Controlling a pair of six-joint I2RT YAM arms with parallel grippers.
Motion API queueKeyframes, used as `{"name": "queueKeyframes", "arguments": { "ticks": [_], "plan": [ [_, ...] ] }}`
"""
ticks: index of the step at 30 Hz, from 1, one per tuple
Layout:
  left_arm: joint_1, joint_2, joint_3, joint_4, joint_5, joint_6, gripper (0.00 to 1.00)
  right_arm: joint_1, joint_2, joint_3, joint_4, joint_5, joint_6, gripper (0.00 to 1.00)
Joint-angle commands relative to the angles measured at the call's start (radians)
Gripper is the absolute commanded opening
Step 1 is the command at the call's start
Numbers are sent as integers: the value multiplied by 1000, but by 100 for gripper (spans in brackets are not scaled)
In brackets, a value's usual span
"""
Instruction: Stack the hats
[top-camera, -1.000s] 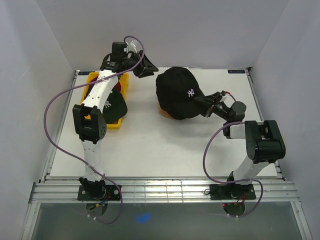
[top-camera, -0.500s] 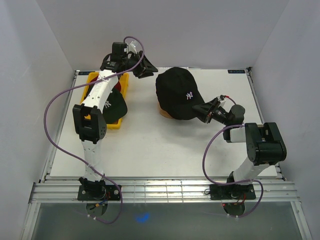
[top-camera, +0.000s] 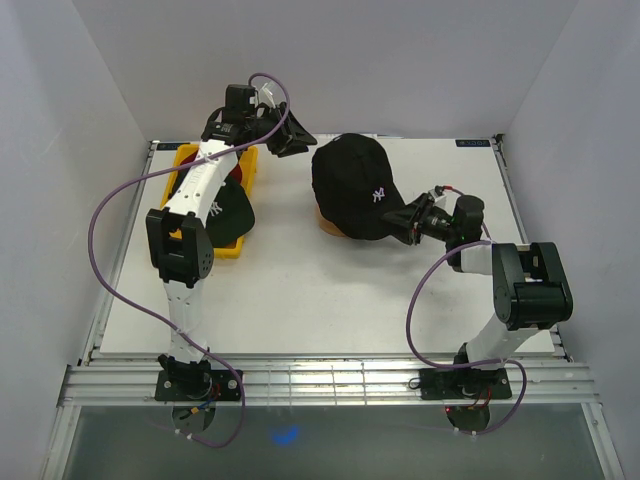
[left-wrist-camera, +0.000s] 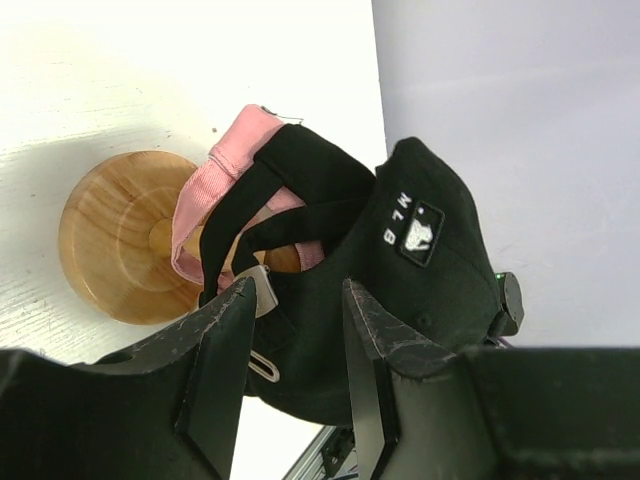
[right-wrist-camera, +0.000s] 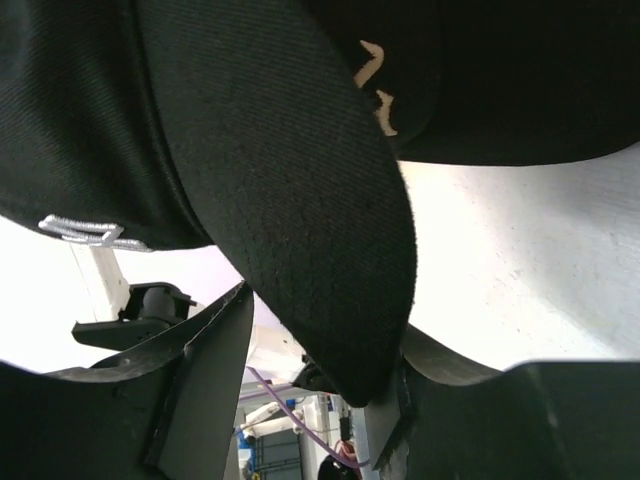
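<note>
White laminate tabletop (top-camera: 300, 290) sits boxed in by plain pale walls, with aluminium rails along the near edge. Near the middle stands a mushroom-shaped wooden stand (left-wrist-camera: 115, 240), smooth and round with visible grain, and over its head sits a black cap (top-camera: 350, 185) of woven twill with a small white stitched logo (top-camera: 378, 195) on the front. From behind, the left wrist view shows its arched back opening, black straps with a metal buckle (left-wrist-camera: 262, 295), a white MLB patch (left-wrist-camera: 415, 228) and a ribbed pink band (left-wrist-camera: 205, 200) underneath. The left gripper (top-camera: 295, 138) hangs above the far side of the table, just beside the cap's rear, its scuffed black fingers (left-wrist-camera: 215, 370) spread with nothing between them. The right gripper (top-camera: 408, 220) is at the curved brim (right-wrist-camera: 300, 200); the stiff brim edge lies between its fingers (right-wrist-camera: 205, 370), against one of them, with light showing on the other side, so whether it is pinched cannot be told. Well apart to the left, a yellow plastic tray (top-camera: 232, 250) holds a dark cap (top-camera: 230, 205) with a white logo, partly hidden by the left arm. Purple cables (top-camera: 110, 230) loop beside both arms.
</note>
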Motion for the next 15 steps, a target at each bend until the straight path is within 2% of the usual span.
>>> {"name": "queueKeyframes", "arguments": {
  "ticks": [1, 6, 11, 15],
  "plan": [
    [-5, -28, 26, -9, -5, 17, 50, 4, 13, 44, -96, -32, -103, 50],
    [-5, -27, 21, -11, -5, 19, 49, 10, 1, 66, -228, -27, -211, 51],
    [-6, -25, 21, -9, -5, 17, 49, 10, 2, 76, -265, -29, -233, 58],
    [-6, -25, 22, -11, -6, 17, 49, 10, 28, 83, -265, -43, -225, 58]
  ]
}}
